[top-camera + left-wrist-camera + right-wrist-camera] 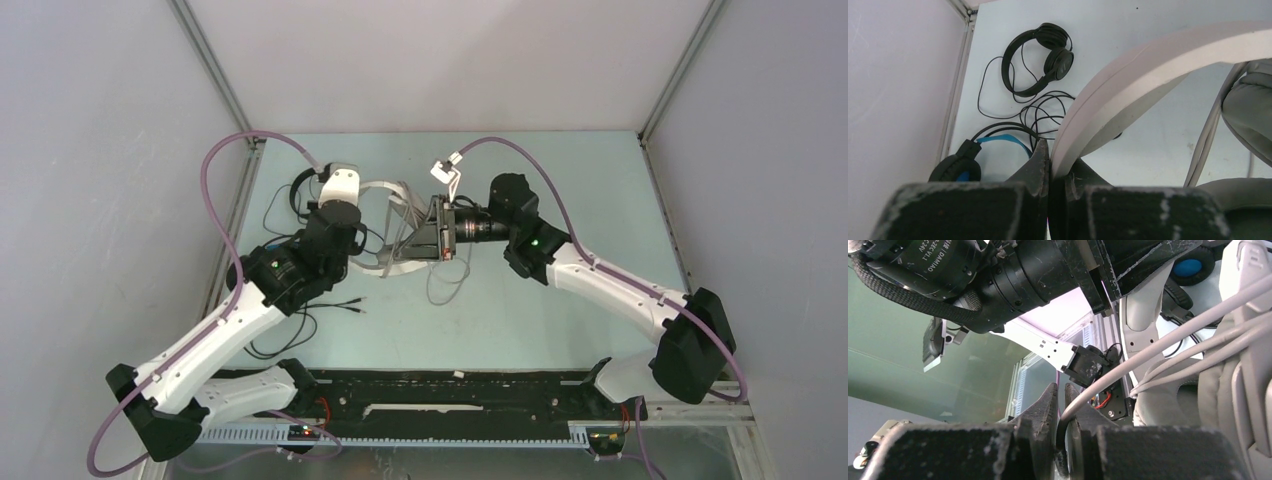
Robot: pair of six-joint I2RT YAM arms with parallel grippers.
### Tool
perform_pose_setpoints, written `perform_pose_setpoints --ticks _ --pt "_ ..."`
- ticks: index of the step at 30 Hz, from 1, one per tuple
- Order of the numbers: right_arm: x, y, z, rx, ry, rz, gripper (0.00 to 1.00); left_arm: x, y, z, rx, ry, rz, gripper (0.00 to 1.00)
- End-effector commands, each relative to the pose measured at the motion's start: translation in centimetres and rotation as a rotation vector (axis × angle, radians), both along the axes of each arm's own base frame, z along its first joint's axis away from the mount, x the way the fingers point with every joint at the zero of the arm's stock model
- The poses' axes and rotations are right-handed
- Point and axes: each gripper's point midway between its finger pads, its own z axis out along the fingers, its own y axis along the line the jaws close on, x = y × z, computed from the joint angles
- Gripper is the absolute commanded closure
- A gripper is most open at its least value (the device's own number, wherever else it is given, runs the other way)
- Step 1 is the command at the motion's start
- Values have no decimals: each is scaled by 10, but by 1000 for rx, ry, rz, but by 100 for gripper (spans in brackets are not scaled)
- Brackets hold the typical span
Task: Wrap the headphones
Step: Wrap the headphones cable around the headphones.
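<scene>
- Headband (1158,60) of the white headset (1250,112) is squeezed tight in the left gripper (1050,152), mid-table
- right gripper (1061,400) is pinching its pale cable (1158,347)
- slim black headset (1040,55) and blue-lined headset (963,160) lie by the wall (893,75)

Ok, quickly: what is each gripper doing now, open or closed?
Left gripper: closed on the white headband.
Right gripper: closed on the pale cable.
</scene>
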Motion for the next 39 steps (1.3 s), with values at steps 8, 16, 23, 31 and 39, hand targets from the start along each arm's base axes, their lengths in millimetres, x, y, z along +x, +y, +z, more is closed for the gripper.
perform_pose_setpoints --ticks 8,16,23,31,39 --pt "-13 12 11 9 -158 -12 88 3 11 64 -446 -166 170 100" --pt "-10 9 13 -5 -228 -67 100 -1 29 64 -498 -179 206 100" --pt "-21 18 11 23 -301 -9 84 -4 28 73 -563 -185 193 100" --pt "-10 19 7 14 -552 -56 80 -13 35 87 -633 -211 202 100" --pt "-14 25 -12 -7 -720 -98 78 -20 28 97 -729 -215 161 100"
